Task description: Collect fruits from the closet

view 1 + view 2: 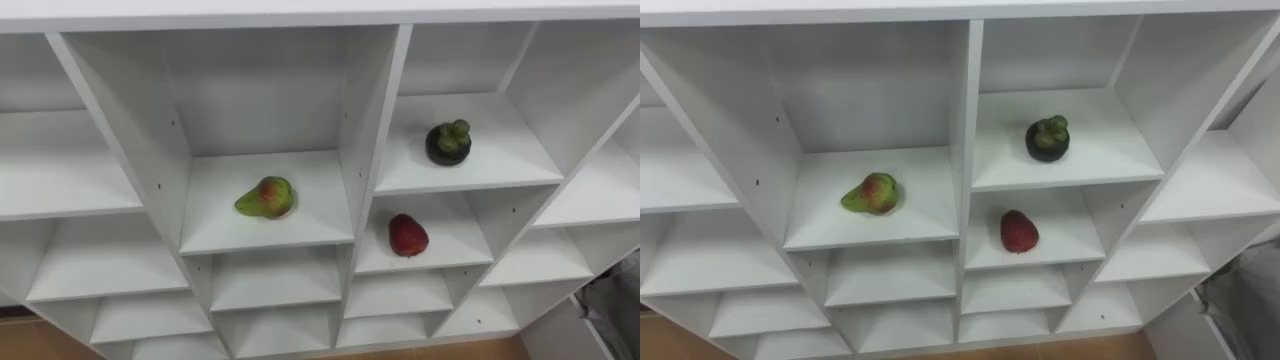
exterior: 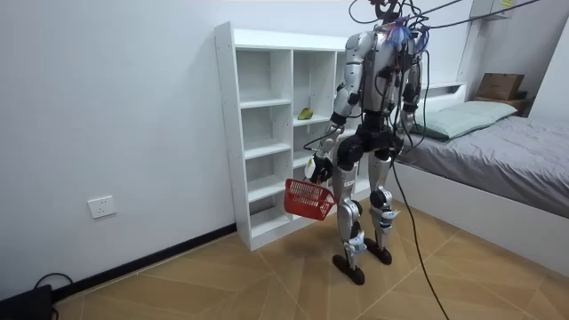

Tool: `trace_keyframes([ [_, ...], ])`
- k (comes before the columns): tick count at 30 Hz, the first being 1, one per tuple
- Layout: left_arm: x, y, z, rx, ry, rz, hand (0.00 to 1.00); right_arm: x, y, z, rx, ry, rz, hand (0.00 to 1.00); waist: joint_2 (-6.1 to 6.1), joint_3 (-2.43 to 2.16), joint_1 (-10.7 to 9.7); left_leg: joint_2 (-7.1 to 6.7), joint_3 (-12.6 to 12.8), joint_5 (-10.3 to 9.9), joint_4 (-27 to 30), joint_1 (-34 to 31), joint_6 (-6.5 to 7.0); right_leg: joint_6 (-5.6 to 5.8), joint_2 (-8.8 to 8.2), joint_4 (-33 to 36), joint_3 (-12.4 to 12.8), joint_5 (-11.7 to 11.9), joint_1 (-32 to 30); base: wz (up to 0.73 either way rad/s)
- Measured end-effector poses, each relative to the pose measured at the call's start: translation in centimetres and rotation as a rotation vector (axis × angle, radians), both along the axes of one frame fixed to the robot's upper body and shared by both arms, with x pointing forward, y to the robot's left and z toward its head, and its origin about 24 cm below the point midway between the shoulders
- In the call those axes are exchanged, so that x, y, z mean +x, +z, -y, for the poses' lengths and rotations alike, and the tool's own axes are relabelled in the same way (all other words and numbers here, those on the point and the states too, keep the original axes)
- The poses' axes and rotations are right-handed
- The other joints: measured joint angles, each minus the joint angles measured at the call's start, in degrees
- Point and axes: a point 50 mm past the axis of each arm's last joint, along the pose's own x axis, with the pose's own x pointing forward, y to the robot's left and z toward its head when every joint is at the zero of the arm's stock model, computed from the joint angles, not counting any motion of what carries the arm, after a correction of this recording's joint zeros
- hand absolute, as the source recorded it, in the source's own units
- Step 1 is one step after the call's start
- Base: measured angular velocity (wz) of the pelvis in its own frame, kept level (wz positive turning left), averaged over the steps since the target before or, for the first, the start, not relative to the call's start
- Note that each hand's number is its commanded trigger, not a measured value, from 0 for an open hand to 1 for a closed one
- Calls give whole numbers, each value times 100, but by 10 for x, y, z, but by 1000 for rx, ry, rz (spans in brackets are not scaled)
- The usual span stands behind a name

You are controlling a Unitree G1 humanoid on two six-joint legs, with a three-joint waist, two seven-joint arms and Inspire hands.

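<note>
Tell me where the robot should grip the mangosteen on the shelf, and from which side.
Likely the mangosteen round its dark body, below the green cap, coming from the open front: it stands upright, and walls of the shelf unit close off both sides.

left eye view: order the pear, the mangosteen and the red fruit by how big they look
1. pear, clearly largest
2. mangosteen and red fruit look about alike, so no ranking between them

Green-and-red pear (image 1: pixel 265 197) lies sideways in a white closet (image 1: pixel 260 100) cubby. A dark, green-capped mangosteen (image 1: pixel 449 142) sits upright between its two and three o'clock. A red strawberry-shaped fruit (image 1: pixel 407 235) lies at the mangosteen's seven o'clock.
</note>
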Motion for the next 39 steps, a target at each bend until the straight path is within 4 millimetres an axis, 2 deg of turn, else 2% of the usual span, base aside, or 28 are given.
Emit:
trace_keyframes([
  [4,-1,0,0,-1,1,-2,100,0,0,0,-11,4,-3,0,24,-12,-4,4,-5,0,-17,30,0,2,11,-57,3,23,49,0],
  [16,-2,0,0,4,-9,-7,100,0,0,2,-67,0,-11,0,15,1,-5,8,0,0,-32,57,0,-2,18,-46,13,35,58,0],
  [27,2,1,-1,43,-12,38,100,8,2,5,-183,73,16,0,22,-1,-6,10,35,1,-34,54,1,2,26,-64,85,41,55,-1],
  [30,9,3,-1,52,-6,82,100,19,5,5,-224,129,61,0,9,-11,-23,11,57,1,-37,34,1,2,28,-53,87,41,19,-3],
  [32,16,5,-1,59,-9,123,100,25,8,4,-243,145,104,0,17,2,-11,14,75,1,-42,35,0,2,32,-43,96,41,-1,-2],
  [33,20,7,-1,62,-11,149,100,31,11,3,-258,154,140,0,-12,-17,-8,15,83,1,-45,35,0,2,33,-42,108,41,-12,-6],
  [39,29,10,0,50,-8,209,100,71,40,-7,-351,227,402,0,-11,-11,-37,17,84,1,-52,42,0,1,40,-44,150,44,-18,-4],
])
